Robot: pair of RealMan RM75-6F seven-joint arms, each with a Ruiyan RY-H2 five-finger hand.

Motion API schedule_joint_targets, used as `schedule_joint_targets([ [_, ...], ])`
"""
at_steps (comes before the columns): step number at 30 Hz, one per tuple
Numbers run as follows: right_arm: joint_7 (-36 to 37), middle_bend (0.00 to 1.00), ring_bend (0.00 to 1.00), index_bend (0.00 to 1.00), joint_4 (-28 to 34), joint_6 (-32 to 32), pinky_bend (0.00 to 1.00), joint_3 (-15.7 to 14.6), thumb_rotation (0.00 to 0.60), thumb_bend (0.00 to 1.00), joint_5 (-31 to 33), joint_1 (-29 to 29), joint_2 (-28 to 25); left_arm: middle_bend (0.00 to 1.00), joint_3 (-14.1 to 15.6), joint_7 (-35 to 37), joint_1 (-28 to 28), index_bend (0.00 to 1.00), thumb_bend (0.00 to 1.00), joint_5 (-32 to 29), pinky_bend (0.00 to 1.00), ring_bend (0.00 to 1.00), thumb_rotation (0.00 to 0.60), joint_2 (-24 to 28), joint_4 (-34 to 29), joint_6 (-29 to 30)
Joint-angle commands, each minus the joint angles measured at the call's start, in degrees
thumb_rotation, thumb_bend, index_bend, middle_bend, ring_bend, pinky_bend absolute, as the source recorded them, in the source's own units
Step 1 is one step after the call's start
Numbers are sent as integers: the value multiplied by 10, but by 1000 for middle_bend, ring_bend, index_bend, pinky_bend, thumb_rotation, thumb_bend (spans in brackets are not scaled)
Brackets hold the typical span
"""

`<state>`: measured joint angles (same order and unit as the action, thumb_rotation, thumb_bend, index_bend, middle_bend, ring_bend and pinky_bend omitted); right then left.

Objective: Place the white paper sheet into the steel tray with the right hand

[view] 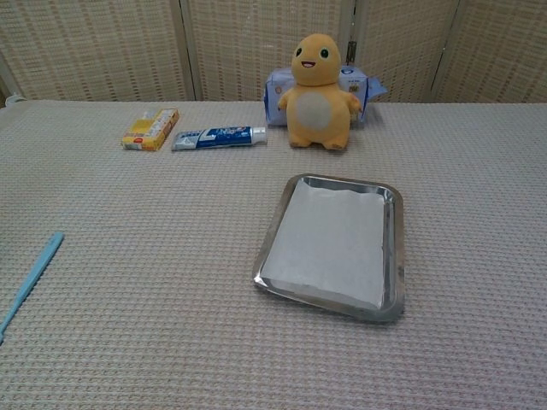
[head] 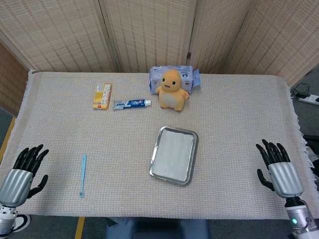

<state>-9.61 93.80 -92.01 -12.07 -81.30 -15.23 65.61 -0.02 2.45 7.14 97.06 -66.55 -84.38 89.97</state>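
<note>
The white paper sheet (view: pixel 329 245) is seen lying flat inside the steel tray (view: pixel 395 256) (mid-surface). The right hand (head: pixel 278 169) is held empty, fingers spread, well apart at the surface edge.

One steel tray (view: pixel 395 256), one paper sheet (view: pixel 329 243), one plush toy (view: pixel 317 81), one toothbrush (view: pixel 30 282), one toothpaste tube (view: pixel 218 137), two packets (view: pixel 150 128).

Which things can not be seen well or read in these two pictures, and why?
- Both hands: outside the chest view; the left hand and right hand show only in the head view.
- Right forearm: cut off by the head view's bottom edge.
- Tissue pack: mostly hidden behind the plush toy, chest view.
- Print on the toothpaste and yellow box: too small, head view.
</note>
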Motion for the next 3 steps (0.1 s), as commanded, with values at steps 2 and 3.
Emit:
schedule_joint_targets([
  [2, 4, 0, 0, 0, 4, 14, 0, 15, 520, 558, -10, 11, -7, 0, -1, 1, 3, 0, 506, -14, 0, 0, 600, 1, 0, -13],
  [3, 1, 0, 0, 0, 2, 22, 0, 18, 519, 558, -9, 10, -6, 0, -2, -1, 3, 0, 506, -19, 0, 0, 600, 1, -1, -17],
])
